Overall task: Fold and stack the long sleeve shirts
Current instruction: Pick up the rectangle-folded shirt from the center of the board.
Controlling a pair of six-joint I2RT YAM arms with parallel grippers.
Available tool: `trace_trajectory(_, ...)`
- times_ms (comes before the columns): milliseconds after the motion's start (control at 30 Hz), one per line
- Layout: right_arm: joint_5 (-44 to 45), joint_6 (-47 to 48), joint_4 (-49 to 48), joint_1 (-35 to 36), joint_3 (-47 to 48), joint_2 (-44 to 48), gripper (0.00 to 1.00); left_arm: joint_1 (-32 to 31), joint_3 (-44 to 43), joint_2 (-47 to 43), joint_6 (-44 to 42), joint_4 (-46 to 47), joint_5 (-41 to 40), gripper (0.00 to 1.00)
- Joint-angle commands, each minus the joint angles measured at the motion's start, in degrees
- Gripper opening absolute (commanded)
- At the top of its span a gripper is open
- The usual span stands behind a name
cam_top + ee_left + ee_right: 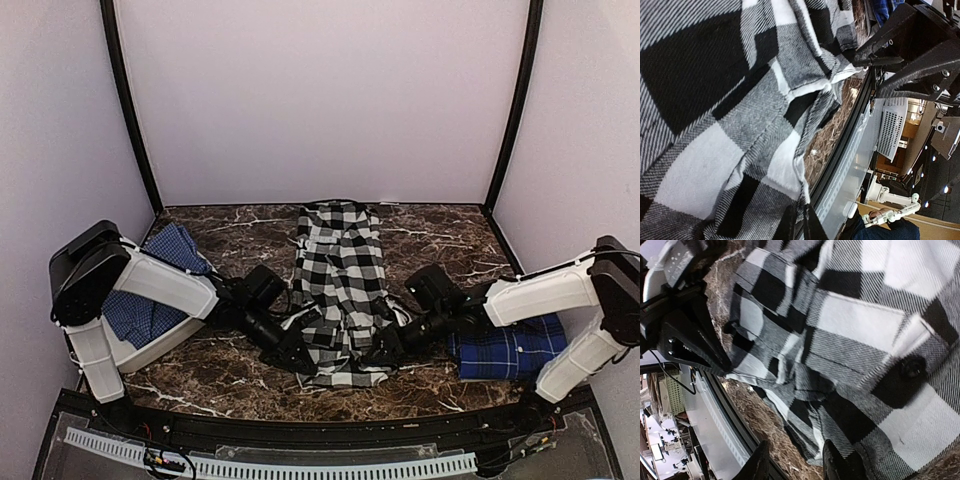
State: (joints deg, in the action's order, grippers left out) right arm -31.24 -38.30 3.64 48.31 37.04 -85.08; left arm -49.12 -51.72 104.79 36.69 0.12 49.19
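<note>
The black-and-white check shirt (pixel 340 270) lies in the middle of the table as a long strip running from the back to the near edge. It fills the left wrist view (pixel 715 100) and the right wrist view (pixel 865 330). My left gripper (pixel 303 358) is at its near left corner, fingers (pixel 812 225) pressed together on the hem. My right gripper (pixel 383 350) is at its near right side, open, and its fingers (pixel 837 462) straddle the shirt's edge. The dark blue plaid shirt (pixel 510 350) lies folded at the right under my right arm.
A lighter blue checked cloth (pixel 150 315) lies at the left under my left arm, partly on a white tray (pixel 150 352). The dark marble table (pixel 230 380) ends at a black front rail (pixel 840 150). Pale walls close in the back and sides.
</note>
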Motion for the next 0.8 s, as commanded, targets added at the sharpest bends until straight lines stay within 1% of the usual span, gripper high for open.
trace_trajectory(0, 1.65, -2.16, -3.09, 0.03, -2.64, -0.79, 0.33, -0.34, 2.06, 0.14, -1.04, -0.67, 0.69, 0.06)
trace_trajectory(133, 1.57, -2.51, -3.40, 0.05, -4.79, -2.30, 0.33, -0.34, 2.97, 1.51, -2.07, -3.05, -0.86, 0.06)
trace_trajectory(267, 1.36, -2.31, -3.25, 0.10, -5.85, -1.42, 0.33, -0.35, 3.44, 1.17, -2.41, -4.65, -1.75, 0.06)
trace_trajectory(433, 2.58, -0.62, 2.37, 0.09, -4.07, 2.26, 0.33, -0.25, 2.70, -0.41, -3.83, -7.69, -2.78, 0.06)
trace_trajectory(533, 4.50, 0.00, 5.81, -0.01, -2.16, 5.17, 0.34, -0.24, 1.70, -3.13, -4.90, -10.28, -2.95, 0.06)
trace_trajectory(633, 5.79, 0.33, 8.22, -1.19, -0.85, 6.94, 0.37, 0.19, 0.80, -6.89, -5.32, -11.67, -2.03, 0.09)
trace_trajectory(767, 6.72, 0.63, 8.77, -3.93, -0.40, 8.42, 0.42, 1.89, 0.00, -10.13, -4.16, -10.16, 0.84, 0.13)
